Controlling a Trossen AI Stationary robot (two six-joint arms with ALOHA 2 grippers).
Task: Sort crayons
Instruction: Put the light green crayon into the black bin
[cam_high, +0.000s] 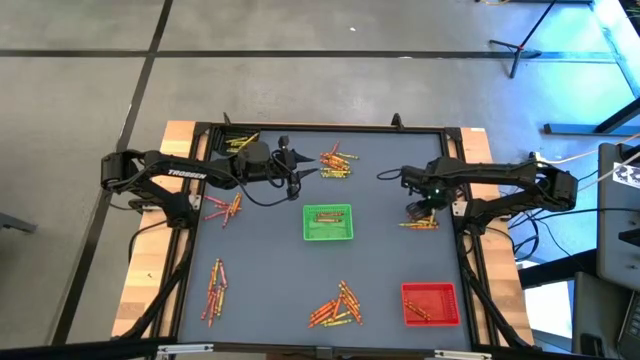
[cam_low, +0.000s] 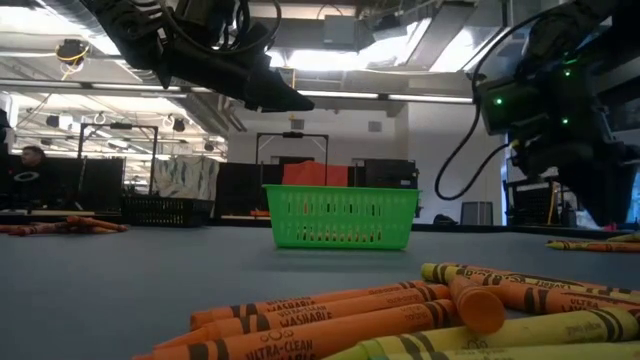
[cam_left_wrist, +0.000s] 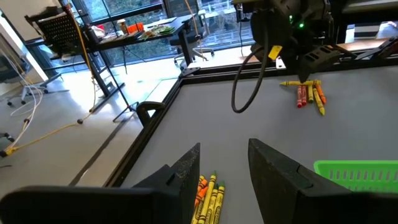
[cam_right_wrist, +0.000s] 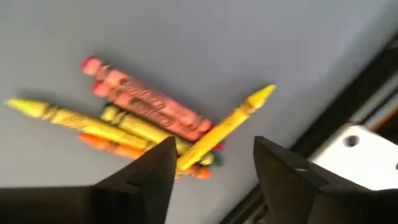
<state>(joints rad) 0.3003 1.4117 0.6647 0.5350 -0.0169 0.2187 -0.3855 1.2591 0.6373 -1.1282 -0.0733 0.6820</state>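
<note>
Crayons (cam_right_wrist: 146, 121) lie in a small red, yellow and orange pile by the table's right edge, directly beneath the right gripper (cam_right_wrist: 211, 168), jaws spread, nothing held. Left gripper (cam_left_wrist: 224, 171) hovers over the far-centre pile (cam_high: 337, 162), jaws apart, empty. Green tray (cam_high: 328, 223) sits mid-table.

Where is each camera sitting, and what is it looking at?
High: above, looking straight down; both arms, green tray.
Low: at tabletop height, looking level across; arms overhead.
Left wrist: on the left arm, past its open left gripper, toward the right arm.
Right wrist: on the right arm; open right gripper over a crayon pile.
High, low and left wrist views share the green tray.
</note>
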